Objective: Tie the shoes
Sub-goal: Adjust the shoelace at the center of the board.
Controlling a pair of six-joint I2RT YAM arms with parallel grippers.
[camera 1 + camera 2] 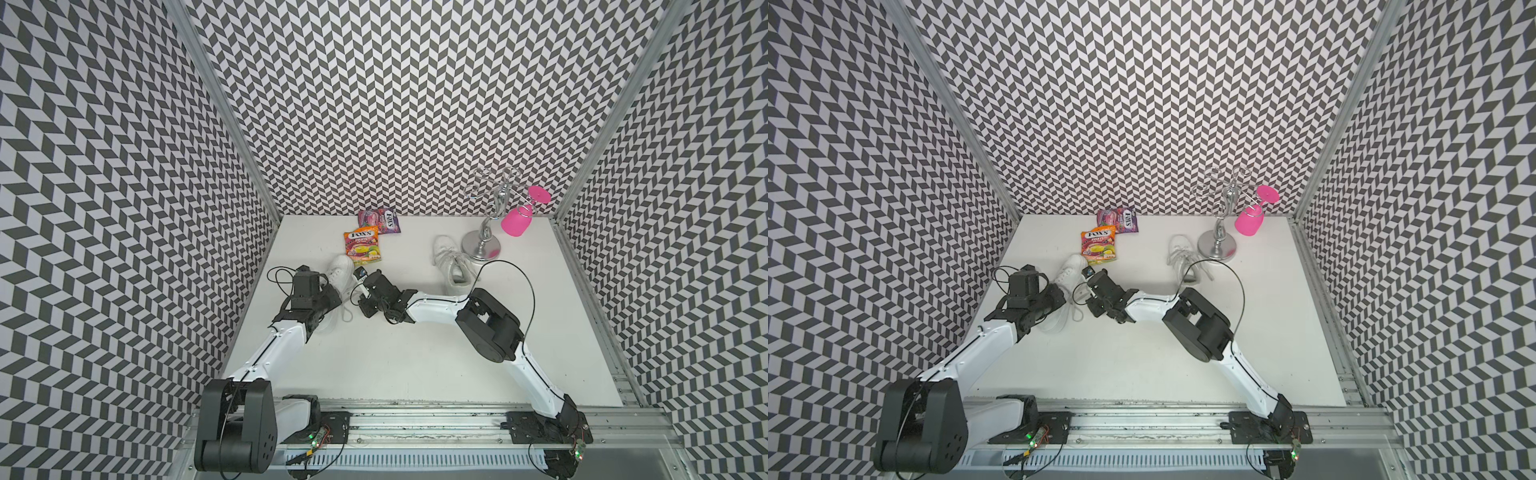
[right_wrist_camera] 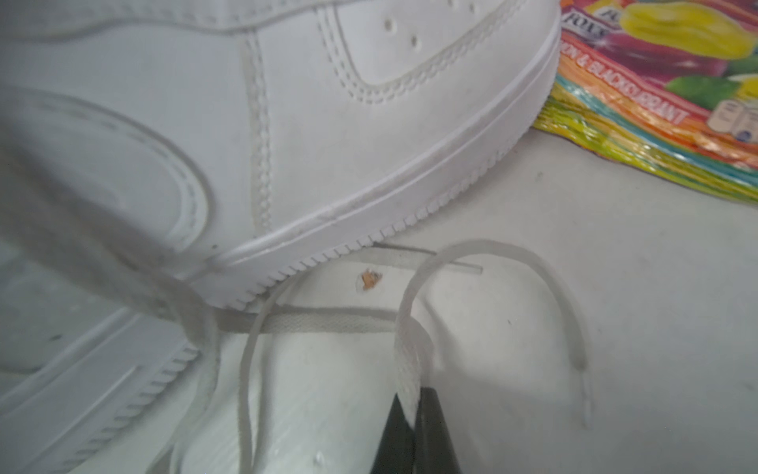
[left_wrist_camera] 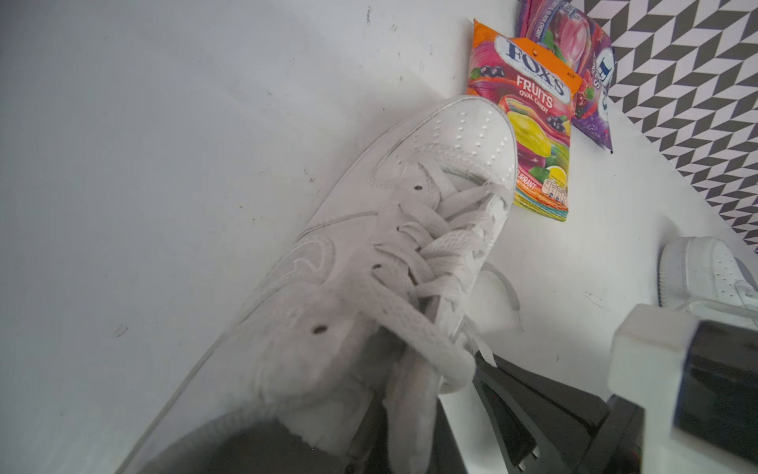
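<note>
One of the shoes (image 1: 340, 268), white, lies at the left of the table with its toe towards the back, under my left wrist. In the left wrist view this shoe (image 3: 369, 246) fills the middle, and a flat lace strand (image 3: 410, 402) runs from its top eyelets down into my left gripper (image 3: 410, 455), which is shut on it. My right gripper (image 2: 410, 400) is shut on another lace (image 2: 414, 328) that loops over the table beside the shoe's sole (image 2: 369, 230). The other shoe (image 1: 451, 257) lies further right, with neither gripper on it.
An orange candy bag (image 1: 362, 247) touches the held shoe's toe, with a purple bag (image 1: 380, 222) behind it. A silver stand (image 1: 484, 245) carrying a pink glass (image 1: 517, 222) stands at the back right, next to the other shoe. Patterned walls enclose three sides.
</note>
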